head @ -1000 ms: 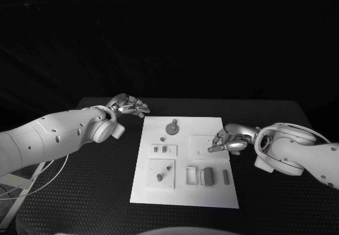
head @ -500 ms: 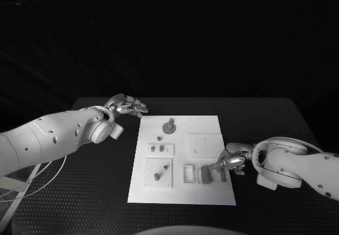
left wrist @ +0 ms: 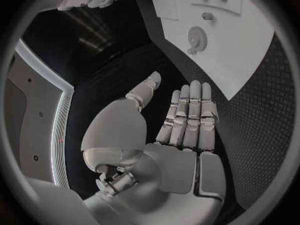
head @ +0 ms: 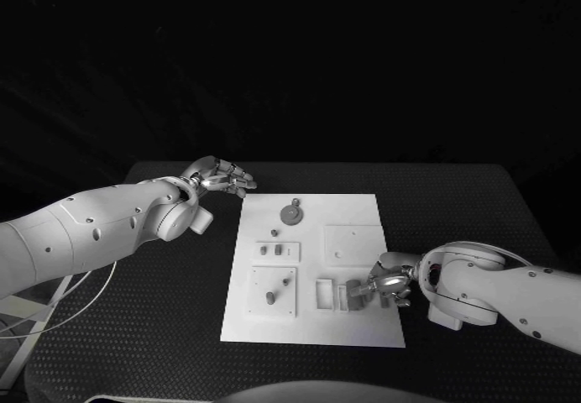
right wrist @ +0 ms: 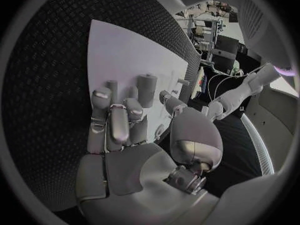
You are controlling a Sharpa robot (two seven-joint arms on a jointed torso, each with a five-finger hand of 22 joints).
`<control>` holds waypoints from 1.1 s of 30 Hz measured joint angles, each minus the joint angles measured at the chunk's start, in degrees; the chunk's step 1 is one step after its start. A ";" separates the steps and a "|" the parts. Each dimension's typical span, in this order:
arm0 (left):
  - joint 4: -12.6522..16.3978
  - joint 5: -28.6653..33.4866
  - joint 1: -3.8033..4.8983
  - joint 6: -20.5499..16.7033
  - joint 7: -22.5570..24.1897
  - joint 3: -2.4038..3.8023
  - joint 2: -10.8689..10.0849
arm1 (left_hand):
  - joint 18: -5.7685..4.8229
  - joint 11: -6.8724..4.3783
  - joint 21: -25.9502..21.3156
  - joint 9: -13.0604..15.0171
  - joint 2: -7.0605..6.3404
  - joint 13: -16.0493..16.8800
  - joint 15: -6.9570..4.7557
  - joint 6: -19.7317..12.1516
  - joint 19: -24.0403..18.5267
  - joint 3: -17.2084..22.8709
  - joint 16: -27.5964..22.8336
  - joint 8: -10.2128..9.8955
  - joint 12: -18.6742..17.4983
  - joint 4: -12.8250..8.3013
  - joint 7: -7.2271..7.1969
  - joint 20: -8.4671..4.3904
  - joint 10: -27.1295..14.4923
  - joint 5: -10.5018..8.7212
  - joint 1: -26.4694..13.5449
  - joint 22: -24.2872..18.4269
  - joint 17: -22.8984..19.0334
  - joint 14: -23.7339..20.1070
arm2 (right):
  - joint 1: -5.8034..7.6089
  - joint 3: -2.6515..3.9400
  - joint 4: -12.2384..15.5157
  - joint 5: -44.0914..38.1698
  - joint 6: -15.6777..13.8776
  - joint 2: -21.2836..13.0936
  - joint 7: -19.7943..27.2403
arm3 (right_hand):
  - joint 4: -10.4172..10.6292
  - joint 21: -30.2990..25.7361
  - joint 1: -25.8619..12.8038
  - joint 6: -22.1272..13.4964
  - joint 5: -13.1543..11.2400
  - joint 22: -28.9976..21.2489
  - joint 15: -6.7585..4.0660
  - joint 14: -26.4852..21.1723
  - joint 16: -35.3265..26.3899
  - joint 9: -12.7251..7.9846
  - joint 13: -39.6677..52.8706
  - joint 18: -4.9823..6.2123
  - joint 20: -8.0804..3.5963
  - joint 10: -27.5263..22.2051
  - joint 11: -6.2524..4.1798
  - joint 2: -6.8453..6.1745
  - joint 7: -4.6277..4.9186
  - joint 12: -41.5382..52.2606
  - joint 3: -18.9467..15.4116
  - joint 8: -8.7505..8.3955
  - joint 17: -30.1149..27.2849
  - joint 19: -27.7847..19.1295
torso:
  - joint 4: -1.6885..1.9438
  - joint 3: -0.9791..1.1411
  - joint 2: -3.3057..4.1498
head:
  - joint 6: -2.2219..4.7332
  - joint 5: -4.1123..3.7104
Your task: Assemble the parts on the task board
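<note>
Head view: the task board, a white plate, lies in the middle of the black counter; the right robot hand is lowered over the board's near right corner, where an upright block part and a slim bar part stand beside a raised frame. The fingers sit among these parts, but whether they pinch one cannot be told. The step in hand is probably the seating or picking of a part in this group; done well, it calls for a slow vertical approach, fingertips on opposite faces of the block, and no sideways push against the neighbouring bar. The left robot hand hovers off the board's far left corner, holding nothing, its fingers loosely curled. A round disc part lies near the far edge, two small pegs sit at the left edge, and a square plate with pins occupies the near left corner. Left wrist view: the left robot hand is flat and empty, fingers extended side by side, above bare counter beside the task board; the disc part is visible there. Right wrist view: the right robot hand bends its fingers down toward the task board; contact with a part is hidden.
</note>
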 measured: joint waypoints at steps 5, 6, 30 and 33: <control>0.07 0.01 -0.01 0.12 0.01 0.00 -0.03 | 0.01 0.00 0.00 -0.05 0.00 0.00 0.00 0.00 0.00 0.00 0.00 0.00 0.00 0.00 0.00 0.00 0.00 0.00 0.00 0.00 0.00 0.00 | -0.69 0.11 -0.57 -0.73 -0.07 0.90 0.00 | 0.16 0.00 0.00 0.02 0.00 0.00 0.01 0.01 0.00 0.36 -0.16 0.00 0.01 0.00 0.00 0.00 -0.02 0.00 0.16 0.11 -0.13 0.01 | 0.00 -0.05 0.00 | -0.28 0.30; 0.07 0.01 -0.01 0.13 0.01 0.00 -0.04 | 0.00 0.00 0.00 -0.05 0.00 0.00 0.00 0.00 0.00 0.00 -0.04 0.00 0.00 0.00 0.00 0.00 0.00 0.00 0.00 0.00 0.01 0.00 | -0.71 0.13 -0.62 -0.76 -0.07 0.95 0.01 | 0.16 0.00 0.00 0.03 0.00 0.00 0.02 0.02 0.00 0.36 -0.20 0.00 0.01 0.00 0.00 0.00 -0.03 0.00 0.16 0.09 -0.16 0.01 | 0.00 -0.05 0.00 | -0.31 0.34; 0.27 0.05 -0.01 0.33 0.01 -0.01 -0.18 | 0.01 0.00 0.00 -0.06 0.22 0.00 0.00 -0.21 0.00 0.00 -0.23 0.00 0.00 0.00 0.21 0.00 0.00 0.00 -0.21 -0.04 0.16 0.00 | -0.93 0.30 -2.38 -1.38 -0.06 2.74 0.60 | -4.31 0.81 0.16 0.39 0.00 -0.01 0.46 -0.27 -0.01 0.20 -0.81 -0.04 0.42 -0.75 0.33 4.55 0.26 -0.62 -1.03 -0.09 -0.83 -0.82 | -0.10 -0.11 -0.08 | -1.02 0.57; 0.30 0.05 -0.01 0.33 0.01 -0.01 -0.19 | 0.00 0.00 0.00 -0.09 0.22 0.00 0.00 -0.21 0.00 0.00 -0.23 0.00 0.00 0.00 0.21 0.00 0.00 0.00 -0.21 -0.05 0.16 0.00 | -0.93 0.31 -2.46 -1.38 -0.07 2.87 0.53 | -5.89 0.81 0.27 0.43 0.00 -0.01 0.46 -0.27 -0.01 0.20 -0.94 -0.04 0.30 -0.94 0.52 5.09 0.30 -0.67 -1.20 -0.09 -0.89 -0.97 | -0.10 -0.12 -0.09 | -1.06 0.59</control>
